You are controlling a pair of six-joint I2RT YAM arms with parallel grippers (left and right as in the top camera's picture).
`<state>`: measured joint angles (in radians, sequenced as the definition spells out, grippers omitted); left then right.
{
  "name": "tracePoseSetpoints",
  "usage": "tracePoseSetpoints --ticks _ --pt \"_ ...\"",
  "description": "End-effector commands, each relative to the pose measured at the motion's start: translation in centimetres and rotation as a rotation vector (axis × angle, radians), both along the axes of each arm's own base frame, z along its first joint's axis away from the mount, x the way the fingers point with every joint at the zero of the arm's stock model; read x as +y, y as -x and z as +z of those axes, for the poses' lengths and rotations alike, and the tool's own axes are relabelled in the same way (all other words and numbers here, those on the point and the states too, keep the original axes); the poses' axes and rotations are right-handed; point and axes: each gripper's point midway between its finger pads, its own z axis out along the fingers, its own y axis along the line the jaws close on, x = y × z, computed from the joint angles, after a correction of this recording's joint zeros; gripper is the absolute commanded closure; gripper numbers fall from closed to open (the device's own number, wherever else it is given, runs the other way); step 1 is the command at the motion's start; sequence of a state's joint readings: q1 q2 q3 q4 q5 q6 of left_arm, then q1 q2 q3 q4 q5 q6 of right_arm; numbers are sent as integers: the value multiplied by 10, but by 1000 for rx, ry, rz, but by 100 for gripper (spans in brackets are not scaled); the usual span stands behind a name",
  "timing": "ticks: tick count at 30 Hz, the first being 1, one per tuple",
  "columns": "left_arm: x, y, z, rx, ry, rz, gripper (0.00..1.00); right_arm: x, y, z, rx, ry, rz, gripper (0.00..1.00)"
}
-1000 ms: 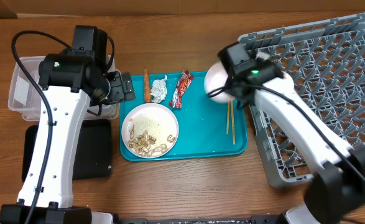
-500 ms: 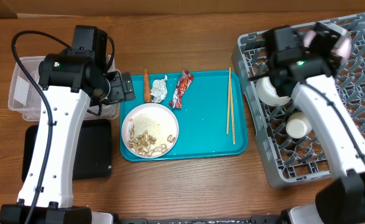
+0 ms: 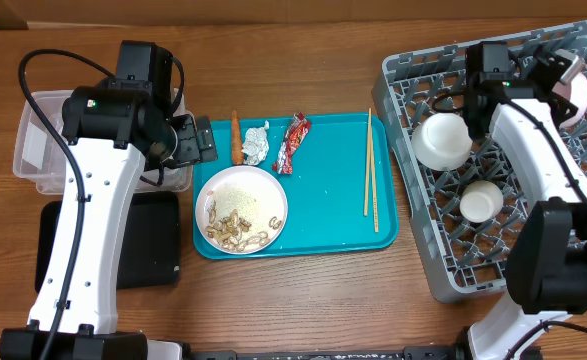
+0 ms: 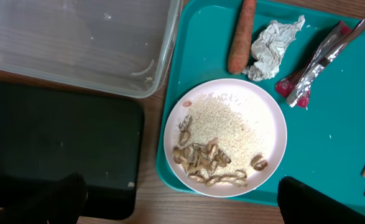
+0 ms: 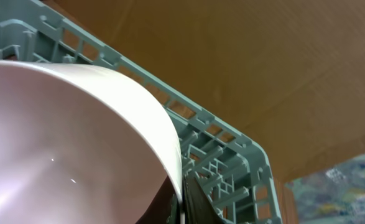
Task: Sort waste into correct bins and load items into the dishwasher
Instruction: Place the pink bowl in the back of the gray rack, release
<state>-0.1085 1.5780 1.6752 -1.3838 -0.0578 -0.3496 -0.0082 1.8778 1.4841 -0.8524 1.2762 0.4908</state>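
My right gripper point(image 3: 565, 78) is shut on the rim of a white bowl point(image 3: 577, 92) over the far right corner of the grey dish rack point(image 3: 533, 230). In the right wrist view the fingers point(image 5: 182, 200) pinch the bowl's point(image 5: 64, 137) edge, with the rack's point(image 5: 226, 146) corner behind. Two more white bowls point(image 3: 443, 141) point(image 3: 481, 201) lie upside down in the rack. My left gripper point(image 3: 189, 140) is open and empty near the plate point(image 4: 277, 115), which holds rice and beige scraps point(image 4: 207, 163). The carrot point(image 4: 241, 36), foil ball point(image 4: 270, 48), wrapper point(image 4: 316, 65) and chopsticks point(image 3: 371, 165) lie on the teal tray point(image 3: 333, 205).
The clear tub point(image 3: 33, 150) point(image 4: 76, 43) stands at the far left. The black tray point(image 3: 148, 245) point(image 4: 58, 137) lies just in front of it. Both are left of the teal tray. The left arm reaches over them.
My right arm has carried the white bowl from the teal tray across to the rack's far right corner. The left arm has not moved.
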Motion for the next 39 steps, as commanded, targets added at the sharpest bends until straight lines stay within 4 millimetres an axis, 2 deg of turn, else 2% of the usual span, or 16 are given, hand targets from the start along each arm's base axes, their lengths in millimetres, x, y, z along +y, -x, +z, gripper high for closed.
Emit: tracePoseSetpoints --ticks 1,4,10,14,20,21,22,24,25,27,33,35,38,39 --pt "4 -3 1 -7 -7 22 0 1 -7 -6 105 17 36 96" --pt "4 -3 1 -7 -7 22 0 0 -10 -21 182 29 42 96" --pt "4 -3 1 -7 -7 22 0 2 -15 -39 269 61 51 96" --pt "4 -3 1 -7 -7 22 0 19 -22 -41 278 62 96 96" --pt "4 -3 1 -7 -7 22 0 55 -32 -41 285 74 181 95" --pt "4 -3 1 -7 -7 22 0 59 -33 -41 290 76 192 92" --pt "4 -3 1 -7 -7 22 0 64 -33 -40 291 87 199 86" --pt "4 -3 1 -7 -7 22 0 71 -32 -35 307 118 208 46" --pt "4 -3 1 -7 -7 22 0 76 -31 -31 313 134 215 35" --pt "4 -3 1 -7 -7 22 0 87 -28 -23 300 131 241 29" --pt "4 -3 1 -7 -7 22 0 134 -24 9 194 25 392 17" --pt "4 -3 1 -7 -7 22 0 161 -22 9 181 -94 505 17" --pt "4 -3 1 -7 -7 22 0 222 -18 -3 150 -413 737 21" --pt "4 -3 1 -7 -7 22 0 253 -13 -9 155 -570 842 23"
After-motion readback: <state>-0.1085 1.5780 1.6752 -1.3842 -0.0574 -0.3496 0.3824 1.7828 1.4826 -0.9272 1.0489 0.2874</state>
